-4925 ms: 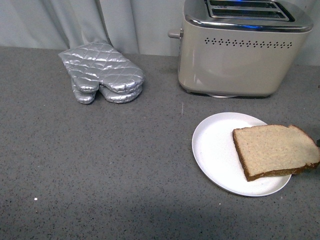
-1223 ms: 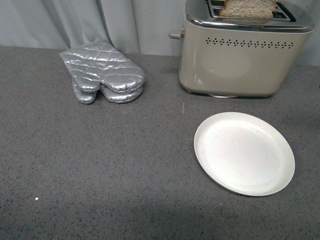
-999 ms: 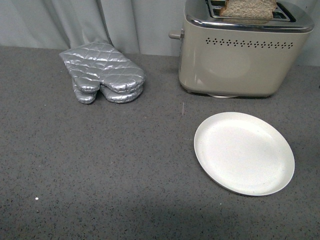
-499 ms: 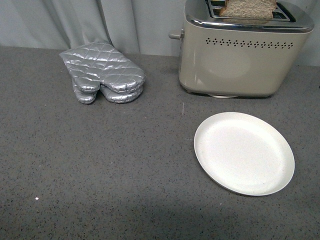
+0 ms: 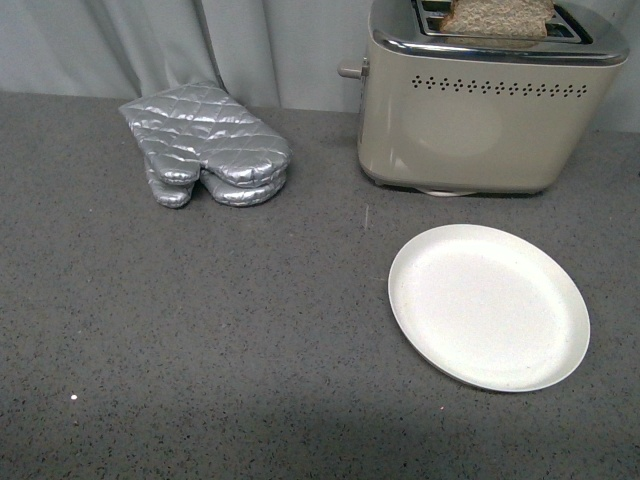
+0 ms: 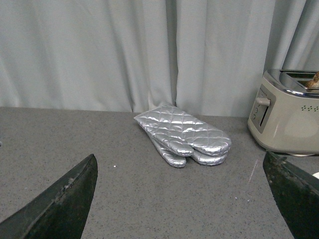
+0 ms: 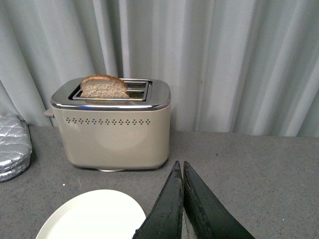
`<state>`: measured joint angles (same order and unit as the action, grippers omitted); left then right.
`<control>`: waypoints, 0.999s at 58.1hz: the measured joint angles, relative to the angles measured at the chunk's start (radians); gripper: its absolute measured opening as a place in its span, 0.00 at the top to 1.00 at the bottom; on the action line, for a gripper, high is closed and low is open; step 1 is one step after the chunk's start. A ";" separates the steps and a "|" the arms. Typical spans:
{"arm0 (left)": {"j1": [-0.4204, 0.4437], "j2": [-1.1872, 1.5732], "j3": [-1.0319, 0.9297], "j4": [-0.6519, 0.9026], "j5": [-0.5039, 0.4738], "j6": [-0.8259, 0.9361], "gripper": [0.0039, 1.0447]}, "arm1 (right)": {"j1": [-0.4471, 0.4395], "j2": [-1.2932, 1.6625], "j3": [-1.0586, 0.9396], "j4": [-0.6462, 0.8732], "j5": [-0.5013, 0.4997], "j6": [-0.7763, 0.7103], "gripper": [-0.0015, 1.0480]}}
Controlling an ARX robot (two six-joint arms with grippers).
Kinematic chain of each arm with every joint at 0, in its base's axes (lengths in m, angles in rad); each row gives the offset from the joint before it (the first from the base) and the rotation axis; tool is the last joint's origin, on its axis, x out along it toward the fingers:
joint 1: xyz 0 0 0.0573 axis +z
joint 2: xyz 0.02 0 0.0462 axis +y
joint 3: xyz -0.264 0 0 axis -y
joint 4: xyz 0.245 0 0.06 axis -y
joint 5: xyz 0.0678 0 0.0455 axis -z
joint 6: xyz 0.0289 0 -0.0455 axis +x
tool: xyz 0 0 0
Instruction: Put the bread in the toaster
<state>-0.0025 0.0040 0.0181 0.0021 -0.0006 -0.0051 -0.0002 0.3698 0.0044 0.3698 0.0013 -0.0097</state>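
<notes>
Brown bread [image 7: 103,87]: stands in the toaster [image 7: 112,127] slot, top protruding.
Right gripper [image 7: 182,199]: nearer arm, fingers pressed together, empty, bread ahead beyond the plate [image 7: 94,214].
Left gripper [image 6: 179,199]: spread wide.

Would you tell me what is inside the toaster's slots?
The bread stands in the toaster's front slot, its top protruding; its lower part is hidden. The rear slot looks empty.
</notes>
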 joint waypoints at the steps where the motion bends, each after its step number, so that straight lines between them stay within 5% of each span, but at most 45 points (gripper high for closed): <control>1: 0.000 0.000 0.000 0.000 0.000 0.000 0.06 | 0.000 -0.009 0.000 -0.008 0.000 0.000 0.99; 54: 0.000 0.000 0.000 -0.001 0.000 0.000 0.06 | 0.000 -0.365 0.001 -0.367 -0.002 0.000 0.99; 58: 0.000 0.000 0.000 -0.001 0.000 0.000 0.06 | 0.000 -0.364 0.001 -0.368 -0.002 0.000 0.91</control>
<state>-0.0025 0.0040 0.0181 0.0010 -0.0006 -0.0051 -0.0002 0.0055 0.0051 0.0021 -0.0002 -0.0101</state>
